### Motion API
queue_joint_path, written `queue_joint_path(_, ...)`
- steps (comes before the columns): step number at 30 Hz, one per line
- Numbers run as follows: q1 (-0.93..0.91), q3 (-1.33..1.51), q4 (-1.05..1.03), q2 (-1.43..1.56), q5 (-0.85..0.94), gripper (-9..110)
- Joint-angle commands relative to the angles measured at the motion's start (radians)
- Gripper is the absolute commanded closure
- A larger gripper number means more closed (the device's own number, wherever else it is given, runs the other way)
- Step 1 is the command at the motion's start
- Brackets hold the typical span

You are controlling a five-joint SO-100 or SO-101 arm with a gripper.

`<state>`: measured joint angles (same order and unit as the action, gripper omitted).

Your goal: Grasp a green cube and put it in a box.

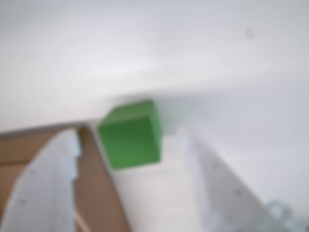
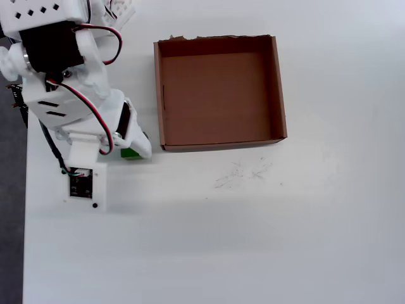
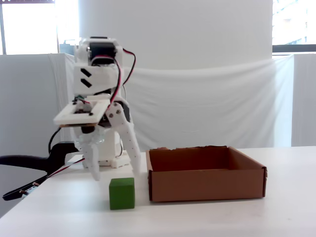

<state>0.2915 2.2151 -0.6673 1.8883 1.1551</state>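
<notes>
Wrist view: blurry; green cube [image 1: 131,135] sits on the white counter [image 1: 231,72] between two spread fingers [image 1: 46,188], hand [image 1: 140,145] open, gripping nothing; box [image 1: 96,183] edge at left.
Overhead view: cube [image 2: 131,152] mostly hidden under the hand, just left of box [image 2: 278,88] corner.
Fixed view: cube [image 3: 122,193] rests on counter beside box [image 3: 205,185]; hand [image 3: 114,174] above it.

No readable text, labels, brands, numbers or signs appear on anything in the wrist, overhead or fixed views.

One green cube [image 3: 121,193], one box [image 3: 205,185]
</notes>
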Motion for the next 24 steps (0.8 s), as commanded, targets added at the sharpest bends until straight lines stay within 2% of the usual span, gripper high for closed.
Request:
queue_joint_path(1,0.015,0.003,0.035,-0.006,-0.002,73)
queue_joint_path(24,0.051,0.086,0.187,-0.078,-0.002,78)
